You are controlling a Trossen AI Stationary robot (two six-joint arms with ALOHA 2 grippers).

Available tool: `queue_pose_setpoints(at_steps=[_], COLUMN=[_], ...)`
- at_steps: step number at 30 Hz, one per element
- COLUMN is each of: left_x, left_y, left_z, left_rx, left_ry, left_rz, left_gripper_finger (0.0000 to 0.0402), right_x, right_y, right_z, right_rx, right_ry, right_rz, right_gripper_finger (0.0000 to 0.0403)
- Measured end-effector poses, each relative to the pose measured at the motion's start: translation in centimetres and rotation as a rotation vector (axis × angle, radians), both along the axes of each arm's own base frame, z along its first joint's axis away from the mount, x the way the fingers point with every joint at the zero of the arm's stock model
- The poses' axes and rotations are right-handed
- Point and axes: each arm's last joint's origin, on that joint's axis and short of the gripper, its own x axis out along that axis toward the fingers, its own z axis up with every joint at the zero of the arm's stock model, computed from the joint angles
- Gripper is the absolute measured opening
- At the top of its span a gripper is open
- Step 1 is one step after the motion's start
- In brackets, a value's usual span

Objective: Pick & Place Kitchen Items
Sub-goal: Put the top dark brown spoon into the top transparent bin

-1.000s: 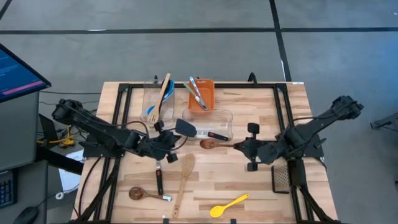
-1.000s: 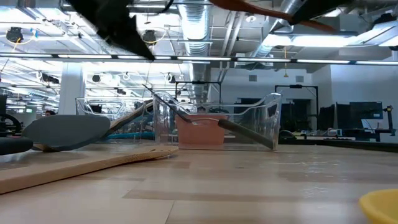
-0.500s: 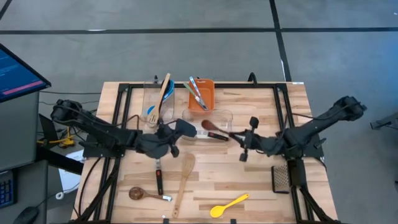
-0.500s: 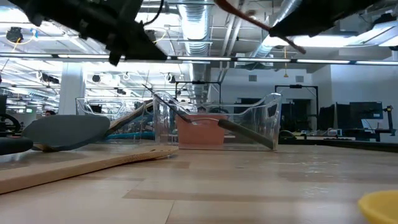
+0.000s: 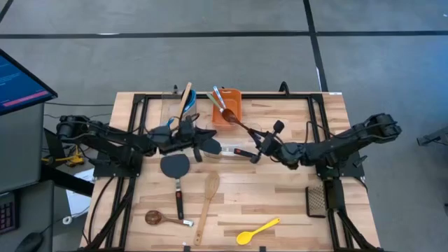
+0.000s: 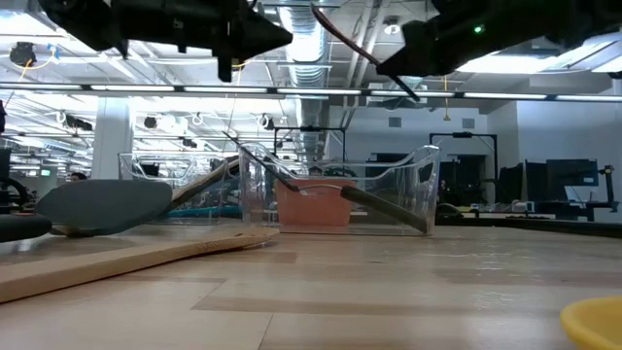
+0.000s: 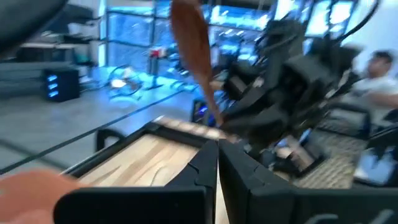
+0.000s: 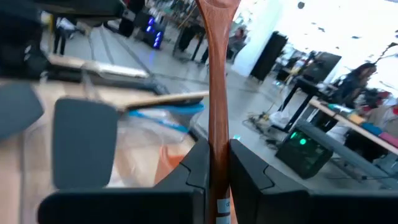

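My right gripper [image 5: 259, 142] is shut on a dark-brown wooden spoon [image 5: 238, 124], whose bowl [image 5: 226, 112] is raised over the orange bin [image 5: 233, 105]. My left gripper [image 5: 198, 134] is shut and empty, held high beside the left clear tub [image 5: 170, 112]. That tub holds a wooden spoon and blue utensils. A black turner [image 5: 208, 145] lies with its head over the left rim of the middle clear tub [image 5: 253, 131]. A second black turner [image 5: 174, 166], a wooden slotted spatula [image 5: 206, 204], a brown spoon [image 5: 155, 218] and a yellow spoon [image 5: 257, 229] lie flat on the table. My right gripper pinches the spoon's handle [image 8: 217, 134] between its two fingers, near the handle's free end. The fingers come from the table's right side, slanting up. The spoon sticks out ahead of them, lifted clear, with its bowl end higher and toward the orange bin.
The orange bin holds several utensils. A dark mesh item [image 5: 316, 201] lies at the table's right edge. A black frame [image 5: 140, 105] runs along the far and side edges. People sit in the room beyond the table.
My right gripper has gone up, toward the table's left and far edges. It has swung the spoon from level above the table to slanting up, bowl over the orange bin. My left gripper has risen toward the far edge and turned level, uncovering the second black turner.
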Motion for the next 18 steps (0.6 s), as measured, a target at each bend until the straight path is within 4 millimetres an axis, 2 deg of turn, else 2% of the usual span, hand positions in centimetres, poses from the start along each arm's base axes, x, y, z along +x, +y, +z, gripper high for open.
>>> queue_pose_setpoints(at_steps=[4, 10, 13, 18], left_x=[0.0, 0.0, -0.1, -0.1], left_y=[1.3, 2.1, 2.1, 2.1], left_z=[0.2, 0.3, 0.6, 0.9], left_rx=[0.002, -0.039, -0.039, -0.037], left_ry=[-0.026, -0.046, -0.073, -0.105], left_rz=[-0.028, -0.006, -0.008, -0.008], left_gripper_finger=[0.0002, 0.0006, 0.0024, 0.0076], right_x=[0.8, 1.4, 1.6, 2.5], right_y=[-0.4, -1.0, -1.4, -1.7], right_z=[-0.4, -0.6, -0.8, -1.5], right_rx=[-0.027, -0.052, -0.050, -0.057], right_ry=[-0.023, -0.044, -0.058, -0.026], right_rz=[-0.020, -0.045, -0.060, -0.073], right_gripper_finger=[0.0028, 0.0028, 0.0028, 0.0028])
